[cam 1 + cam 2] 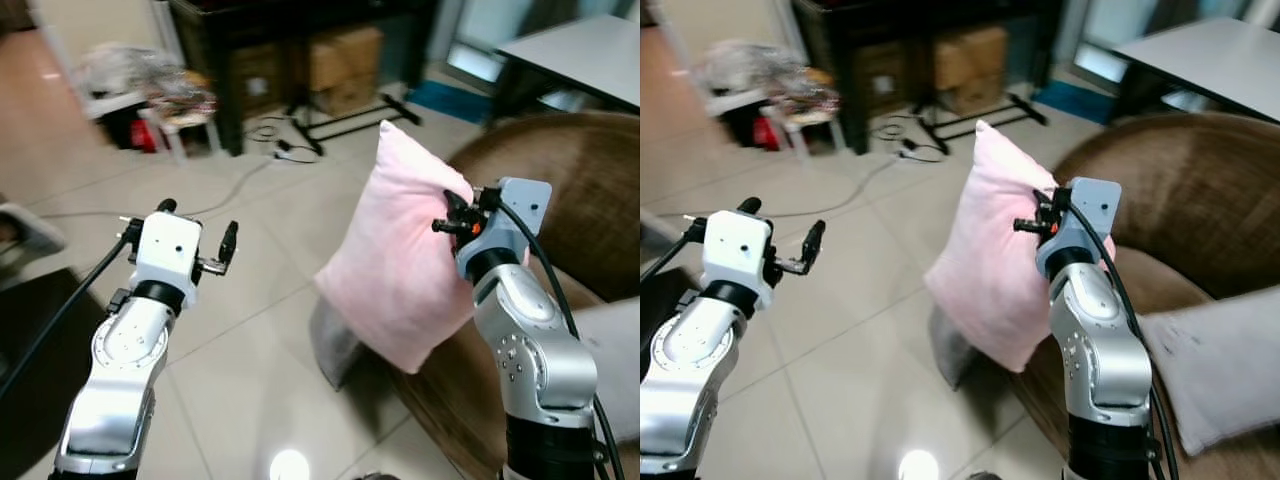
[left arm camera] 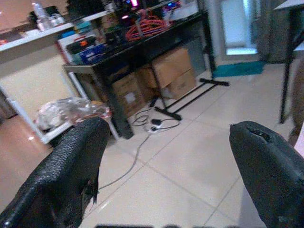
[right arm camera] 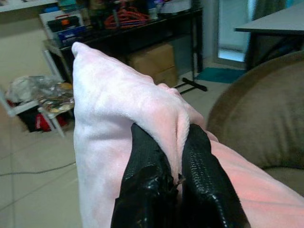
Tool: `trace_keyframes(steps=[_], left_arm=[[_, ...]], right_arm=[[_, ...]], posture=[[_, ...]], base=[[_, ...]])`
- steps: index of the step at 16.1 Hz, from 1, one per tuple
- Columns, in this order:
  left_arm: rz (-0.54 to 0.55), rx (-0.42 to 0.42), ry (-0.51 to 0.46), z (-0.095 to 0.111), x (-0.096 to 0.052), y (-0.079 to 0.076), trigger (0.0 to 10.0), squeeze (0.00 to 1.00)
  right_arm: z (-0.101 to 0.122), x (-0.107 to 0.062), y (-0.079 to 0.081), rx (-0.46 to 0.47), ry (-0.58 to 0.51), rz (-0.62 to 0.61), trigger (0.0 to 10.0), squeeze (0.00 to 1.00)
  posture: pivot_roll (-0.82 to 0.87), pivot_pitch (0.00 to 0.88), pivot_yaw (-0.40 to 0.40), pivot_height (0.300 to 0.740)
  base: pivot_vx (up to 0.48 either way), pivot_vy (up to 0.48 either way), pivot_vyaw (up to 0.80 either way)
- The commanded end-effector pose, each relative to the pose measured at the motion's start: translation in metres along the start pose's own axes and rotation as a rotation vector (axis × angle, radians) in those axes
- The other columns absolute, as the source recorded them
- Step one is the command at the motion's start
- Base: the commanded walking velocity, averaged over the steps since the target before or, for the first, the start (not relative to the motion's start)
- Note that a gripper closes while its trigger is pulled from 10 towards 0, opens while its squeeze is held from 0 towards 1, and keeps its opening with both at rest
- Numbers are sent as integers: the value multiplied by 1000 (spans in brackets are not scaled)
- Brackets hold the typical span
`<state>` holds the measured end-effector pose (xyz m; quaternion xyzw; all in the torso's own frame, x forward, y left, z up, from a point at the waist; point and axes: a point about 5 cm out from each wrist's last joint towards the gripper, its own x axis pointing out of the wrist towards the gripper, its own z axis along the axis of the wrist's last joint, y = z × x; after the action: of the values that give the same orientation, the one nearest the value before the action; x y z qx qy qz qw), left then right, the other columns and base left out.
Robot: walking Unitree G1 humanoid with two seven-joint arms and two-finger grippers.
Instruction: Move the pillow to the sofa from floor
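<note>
A pink pillow (image 1: pixel 400 265) hangs in the air beside the brown sofa (image 1: pixel 570 190), its lower corner near the sofa's front edge. My right gripper (image 1: pixel 450 222) is shut on a fold of the pillow's upper right edge; in the right wrist view both black fingers (image 3: pixel 147 180) pinch the pink fabric (image 3: pixel 114 109). My left gripper (image 1: pixel 200 238) is held out over the tiled floor to the left of the pillow, open, with nothing between its fingers (image 2: pixel 66 166).
A grey cushion (image 1: pixel 1215 365) lies on the sofa seat at the right. Something grey (image 1: pixel 330 345) lies on the floor under the pillow. A black table (image 1: pixel 290 40) with cardboard boxes, cables (image 1: pixel 270 135) and a white stool (image 1: pixel 185 120) stand at the back. A dark mat (image 1: pixel 40 370) lies left.
</note>
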<state>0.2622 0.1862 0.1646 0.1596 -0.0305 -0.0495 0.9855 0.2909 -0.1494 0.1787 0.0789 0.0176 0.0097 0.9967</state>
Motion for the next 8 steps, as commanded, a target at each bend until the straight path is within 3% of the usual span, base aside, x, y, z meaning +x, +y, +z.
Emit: trace_keyframes(steps=[1, 7, 8], left_arm=[[10, -14, 8, -1, 0, 3, 10000, 0], [1, -43, -25, 3, -3, 5, 10000, 0], [-4, -55, -33, 5, -3, 5, 10000, 0]], right_arm=[[2, 0, 4, 10, -13, 25, 10000, 0], [0, 1, 10, 4, -6, 50, 10000, 0], [1, 2, 11, -2, -15, 60, 10000, 0]], posture=[[-82, 0, 9, 740], [-64, 0, 1, 740], [-63, 0, 0, 740]], base=[[0, 0, -800], [0, 0, -800], [270, 0, -800]])
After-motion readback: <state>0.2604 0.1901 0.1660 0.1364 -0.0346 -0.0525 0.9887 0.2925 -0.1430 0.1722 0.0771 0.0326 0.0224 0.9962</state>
